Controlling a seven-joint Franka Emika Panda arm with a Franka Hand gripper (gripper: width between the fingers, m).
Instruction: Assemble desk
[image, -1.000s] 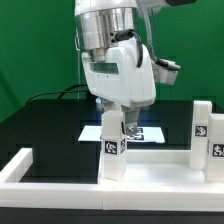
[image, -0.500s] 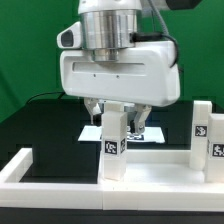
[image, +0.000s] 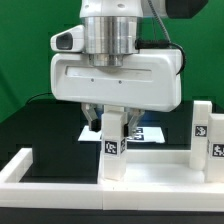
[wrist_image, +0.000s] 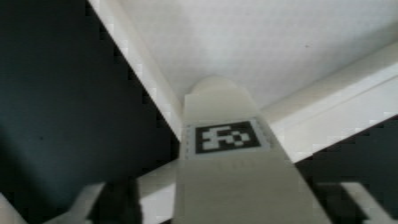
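I am looking at a white leg block standing upright at the lower centre of the exterior view, its black-and-white tag facing the camera. It is standing just behind the long white border rail that runs across the bottom of the frame. A second leg block and a third are standing at the right edge. A printed marker sheet is lying on the black table behind the centre block.

The gripper is hanging directly over that centre block, its wide body filling the middle of the frame. In the wrist view the leg block is rising between the two fingertips, which are showing at the lower corners. I am seeing dark gaps on both sides, so I am reading the fingers as apart and straddling the block rather than pressing it, though the contact faces are partly hidden.

I am judging the block to be light, rigid moulded plastic with smooth, somewhat slippery faces. Being tall and narrow, it is probably tipping easily if nudged off-centre. I am favouring a hold on its two flat side faces near the top, squarely across the width, above the tag.
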